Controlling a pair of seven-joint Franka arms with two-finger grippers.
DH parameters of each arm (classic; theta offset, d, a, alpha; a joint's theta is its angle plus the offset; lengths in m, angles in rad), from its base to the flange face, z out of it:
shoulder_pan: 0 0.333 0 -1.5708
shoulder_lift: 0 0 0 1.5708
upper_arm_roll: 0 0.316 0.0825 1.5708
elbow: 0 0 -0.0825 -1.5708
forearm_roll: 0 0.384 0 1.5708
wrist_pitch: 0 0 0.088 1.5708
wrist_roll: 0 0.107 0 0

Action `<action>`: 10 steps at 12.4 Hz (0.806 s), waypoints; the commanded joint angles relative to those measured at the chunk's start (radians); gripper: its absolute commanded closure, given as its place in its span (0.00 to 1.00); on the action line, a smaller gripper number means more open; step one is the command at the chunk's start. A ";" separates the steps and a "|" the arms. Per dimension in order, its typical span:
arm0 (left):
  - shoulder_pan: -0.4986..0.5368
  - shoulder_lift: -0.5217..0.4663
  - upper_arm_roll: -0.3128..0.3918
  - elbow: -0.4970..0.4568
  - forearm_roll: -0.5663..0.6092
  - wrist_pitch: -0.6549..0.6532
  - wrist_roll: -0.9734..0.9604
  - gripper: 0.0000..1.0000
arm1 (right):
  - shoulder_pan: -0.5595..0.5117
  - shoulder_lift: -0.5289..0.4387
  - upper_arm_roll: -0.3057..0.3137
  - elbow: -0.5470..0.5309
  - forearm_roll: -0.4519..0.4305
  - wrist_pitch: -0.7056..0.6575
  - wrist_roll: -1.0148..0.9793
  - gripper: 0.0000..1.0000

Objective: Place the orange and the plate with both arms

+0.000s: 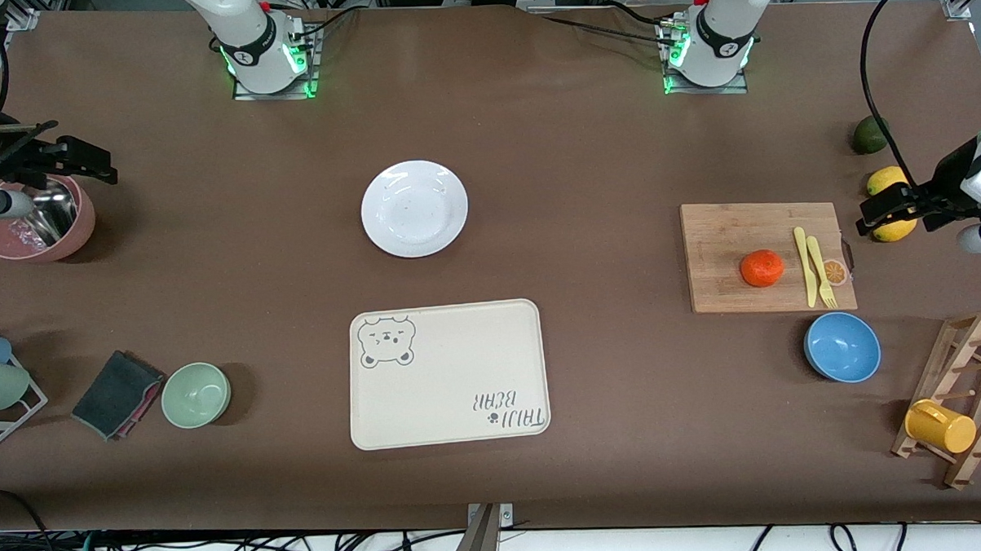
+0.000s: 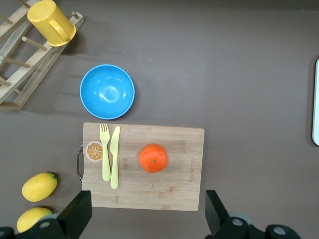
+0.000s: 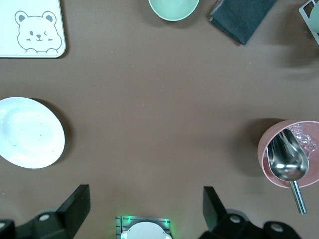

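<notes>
The orange (image 1: pixel 762 268) lies on a wooden cutting board (image 1: pixel 726 251) toward the left arm's end of the table; it also shows in the left wrist view (image 2: pixel 153 158). The white plate (image 1: pixel 414 208) lies empty mid-table and also shows in the right wrist view (image 3: pixel 30 132). My left gripper (image 1: pixel 884 210) hangs open and empty above the lemons beside the board; in its wrist view (image 2: pixel 148 214) the jaws stand wide apart. My right gripper (image 1: pixel 87 163) is open and empty over the pink bowl, also with wide jaws in its wrist view (image 3: pixel 144 209).
A cream bear tray (image 1: pixel 449 375) lies nearer the front camera than the plate. A yellow fork and knife (image 1: pixel 812 264) lie on the board. Around are a blue bowl (image 1: pixel 842 347), lemons (image 1: pixel 887 182), a green fruit (image 1: pixel 869 135), a mug rack (image 1: pixel 960 398), a green bowl (image 1: pixel 196 394), a cloth (image 1: pixel 115 395) and a pink bowl with scoop (image 1: pixel 36 222).
</notes>
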 commanded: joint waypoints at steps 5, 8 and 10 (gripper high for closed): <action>0.000 -0.007 -0.005 -0.007 0.035 -0.011 0.008 0.00 | -0.003 0.006 0.000 0.020 0.004 -0.018 0.003 0.00; 0.000 -0.007 -0.003 -0.007 0.035 -0.011 0.008 0.00 | -0.003 0.008 0.000 0.020 0.004 -0.018 0.003 0.00; 0.000 -0.007 -0.003 -0.007 0.035 -0.011 0.008 0.00 | -0.003 0.006 0.000 0.020 0.004 -0.018 0.003 0.00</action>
